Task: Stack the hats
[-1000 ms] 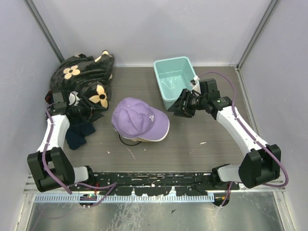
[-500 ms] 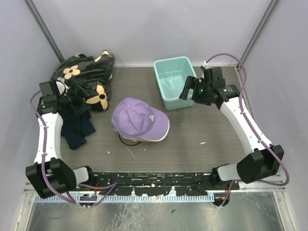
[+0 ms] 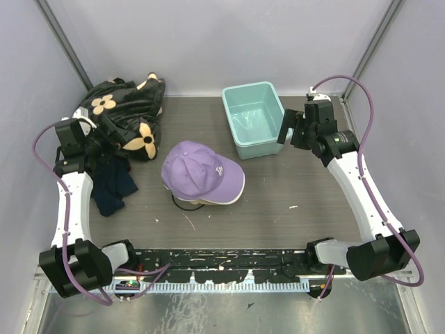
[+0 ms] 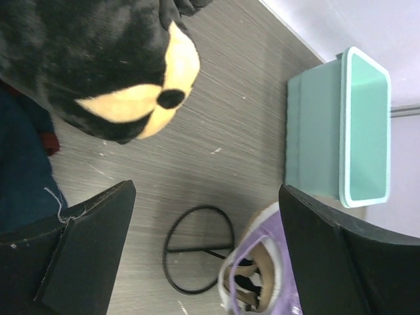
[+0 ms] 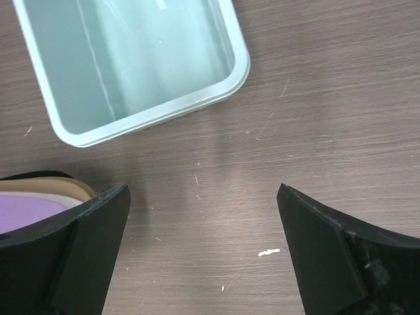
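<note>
You are looking at hats (image 3: 202,174) sitting stacked on the worktop (image 3: 292,191), purple one on top.
Left jaws and right jaws are both standing wide, holding nothing.

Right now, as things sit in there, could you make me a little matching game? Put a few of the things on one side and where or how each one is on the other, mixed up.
Things:
1. purple cap
2. teal bin
3. black flowered fabric
4. right hand

Places or states:
A. bunched in the far left corner of the table
B. open and empty, just right of the bin
C. in the middle, on top of other caps
D. near the far edge, nothing inside

Pairs: 1-C, 2-D, 3-A, 4-B.
</note>
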Robot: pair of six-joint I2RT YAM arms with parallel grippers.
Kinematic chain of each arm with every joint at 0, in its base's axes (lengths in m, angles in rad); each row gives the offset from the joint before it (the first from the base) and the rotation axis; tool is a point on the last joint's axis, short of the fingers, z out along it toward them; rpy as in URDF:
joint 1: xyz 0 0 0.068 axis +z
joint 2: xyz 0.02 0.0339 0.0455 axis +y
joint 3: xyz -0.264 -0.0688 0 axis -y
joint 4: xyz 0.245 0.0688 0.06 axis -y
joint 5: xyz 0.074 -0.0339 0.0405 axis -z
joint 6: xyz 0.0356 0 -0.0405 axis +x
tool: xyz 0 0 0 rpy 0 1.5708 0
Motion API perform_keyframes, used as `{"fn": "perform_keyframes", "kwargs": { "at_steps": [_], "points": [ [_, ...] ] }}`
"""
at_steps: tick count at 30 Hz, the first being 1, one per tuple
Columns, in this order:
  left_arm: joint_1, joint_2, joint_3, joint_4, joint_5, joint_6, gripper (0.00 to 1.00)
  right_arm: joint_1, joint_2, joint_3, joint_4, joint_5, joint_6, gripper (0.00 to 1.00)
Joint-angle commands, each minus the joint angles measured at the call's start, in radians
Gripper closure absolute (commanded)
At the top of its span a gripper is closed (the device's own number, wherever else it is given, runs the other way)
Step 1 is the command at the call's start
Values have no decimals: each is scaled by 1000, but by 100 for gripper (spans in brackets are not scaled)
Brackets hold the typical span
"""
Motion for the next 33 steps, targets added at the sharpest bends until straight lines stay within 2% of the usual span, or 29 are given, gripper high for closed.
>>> {"fn": "perform_keyframes", "kwargs": {
  "at_steps": [1, 3, 7, 11, 12, 14, 19, 21, 23, 25, 27, 31, 33],
  "points": [
    [-4, -65, -97, 156, -93, 133, 2, 1, -36, -15, 65, -73, -6, 0],
    [-4, -92, -191, 261, -108, 151, 2, 1, -45, -31, 73, -91, -6, 0],
    [-19, -143, -400, 420, -225, 234, 2, 1, -54, -60, 88, -124, -4, 0],
    [-48, -146, -613, 750, -220, 313, 2, 1, -54, -67, 92, -144, -1, 0],
    [-60, -128, -645, 796, -258, 324, 2, 1, -54, -70, 93, -147, 0, 0],
    [-70, -63, -698, 916, -309, 317, 2, 1, -52, -75, 96, -158, 1, 0],
    [-87, 189, -831, 1442, -234, 373, 2, 1, -61, -117, 106, -147, -2, 0],
    [-90, 298, -866, 1637, -212, 373, 2, 1, -71, -161, 129, -92, -1, 0],
    [-135, 422, -932, 1864, -210, 429, 2, 0, -78, -216, 178, 57, 11, 0],
    [-163, 455, -911, 1881, -216, 456, 2, -2, -87, -282, 255, 192, -4, 0],
    [-166, 469, -878, 1853, -243, 439, 2, -4, -103, -380, 389, 268, -102, 0],
    [-167, 393, -742, 1479, -179, 469, 2, -10, -104, -633, 699, 319, -357, 0],
    [-184, 408, -717, 1462, -186, 484, 2, -39, -97, -718, 843, 313, -350, 0]
  ]
}}
